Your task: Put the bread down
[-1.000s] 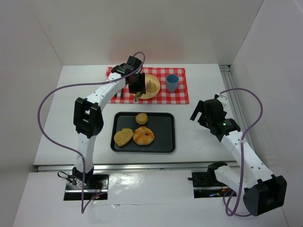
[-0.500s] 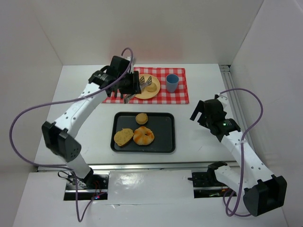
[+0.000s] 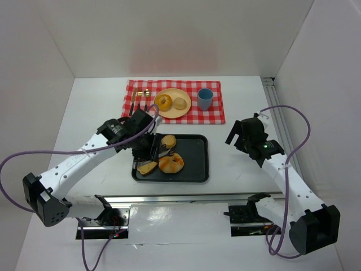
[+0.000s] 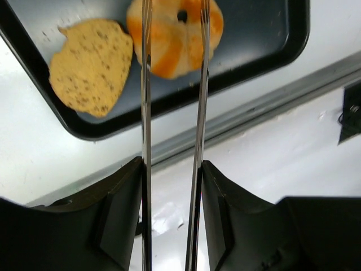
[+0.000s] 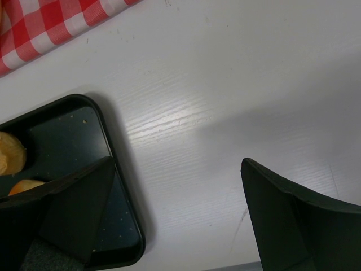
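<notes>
A black tray [image 3: 197,164] holds a small round bun [image 3: 168,141], a flat seeded slice [image 3: 148,167] and an orange swirled ring bread [image 3: 172,163]. A yellow plate [image 3: 181,94] on the checked cloth holds a ring bread [image 3: 163,101] and a small bun [image 3: 179,103]. My left gripper [image 3: 148,151] is shut on metal tongs [image 4: 145,84] and hovers over the tray. In the left wrist view the tong blades are apart, their tips over the orange ring bread [image 4: 172,36], beside the seeded slice [image 4: 90,65]. My right gripper [image 3: 240,134] is open and empty, right of the tray.
A blue cup [image 3: 205,99] stands on the red checked cloth [image 3: 214,113], with cutlery [image 3: 138,104] left of the plate. In the right wrist view the tray's corner [image 5: 67,141] lies left of the open fingers [image 5: 282,214], over white table. White walls enclose the table.
My left arm has swung from the plate at the back down to the tray, carrying the tongs. The ring bread now shows on the plate. The right arm has barely moved.
</notes>
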{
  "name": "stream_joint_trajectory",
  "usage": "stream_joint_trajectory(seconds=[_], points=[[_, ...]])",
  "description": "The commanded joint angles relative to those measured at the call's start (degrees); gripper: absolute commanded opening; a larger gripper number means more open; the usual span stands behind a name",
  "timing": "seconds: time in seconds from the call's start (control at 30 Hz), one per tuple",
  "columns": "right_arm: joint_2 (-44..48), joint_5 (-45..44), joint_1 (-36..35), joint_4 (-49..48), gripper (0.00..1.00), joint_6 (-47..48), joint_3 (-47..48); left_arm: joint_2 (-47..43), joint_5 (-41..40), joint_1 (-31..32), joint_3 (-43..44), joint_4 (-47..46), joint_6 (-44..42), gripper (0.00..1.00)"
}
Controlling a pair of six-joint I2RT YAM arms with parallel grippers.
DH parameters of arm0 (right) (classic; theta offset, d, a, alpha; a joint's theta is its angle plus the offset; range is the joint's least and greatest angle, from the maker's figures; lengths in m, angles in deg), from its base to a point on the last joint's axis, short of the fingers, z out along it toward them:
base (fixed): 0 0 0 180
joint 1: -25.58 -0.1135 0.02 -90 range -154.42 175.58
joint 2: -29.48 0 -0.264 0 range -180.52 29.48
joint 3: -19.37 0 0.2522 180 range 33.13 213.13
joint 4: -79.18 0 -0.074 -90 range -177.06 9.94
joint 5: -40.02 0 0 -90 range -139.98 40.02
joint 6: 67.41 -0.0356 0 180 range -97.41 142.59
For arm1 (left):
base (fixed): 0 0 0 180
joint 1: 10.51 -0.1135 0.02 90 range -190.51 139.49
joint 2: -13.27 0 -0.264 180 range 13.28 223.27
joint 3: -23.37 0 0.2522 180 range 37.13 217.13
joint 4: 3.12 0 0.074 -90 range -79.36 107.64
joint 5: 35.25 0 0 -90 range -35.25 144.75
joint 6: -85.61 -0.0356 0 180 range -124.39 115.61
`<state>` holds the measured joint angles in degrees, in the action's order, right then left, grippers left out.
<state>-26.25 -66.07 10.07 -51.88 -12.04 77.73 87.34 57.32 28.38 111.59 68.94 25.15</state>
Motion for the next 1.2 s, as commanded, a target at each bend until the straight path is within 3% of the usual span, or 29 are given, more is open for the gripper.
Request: stream_joint_trajectory(seconds=[0.0,0.37,0.47,0.53,0.7,0.83,1.17], points=[[-0.09,0.28,-0.14,-1.17,1.0,0.27,0.66,-2.6,-1.15,2.58,-1.59,2.86,4.47,0.56],[-0.61,0.8,-0.14,-1.69,1.0,0.27,0.14,0.38,-3.01,5.75,-4.58,5.59,5.0,0.54],[-0.09,0.8,-0.14,-1.69,1.0,0.27,0.14,1.08,-3.01,6.98,-4.58,5.07,5.53,0.46],[-0.09,0.8,-0.14,-1.69,1.0,0.27,0.14,1.61,-3.01,7.59,-3.27,5.07,5.01,0.34],[-0.09,0.8,-0.14,-1.69,1.0,0.27,0.14,2.75,-3.01,7.6,-0.81,6.47,3.78,0.23],[-0.09,0.8,-0.14,-2.22,1.0,0.27,0.14,2.75,-2.39,7.6,2.26,7.88,3.16,0.0],[-0.61,1.33,-0.14,-2.22,1.0,0.27,1.19,4.33,-3.18,6.29,14.57,10.51,0.34,0.0]])
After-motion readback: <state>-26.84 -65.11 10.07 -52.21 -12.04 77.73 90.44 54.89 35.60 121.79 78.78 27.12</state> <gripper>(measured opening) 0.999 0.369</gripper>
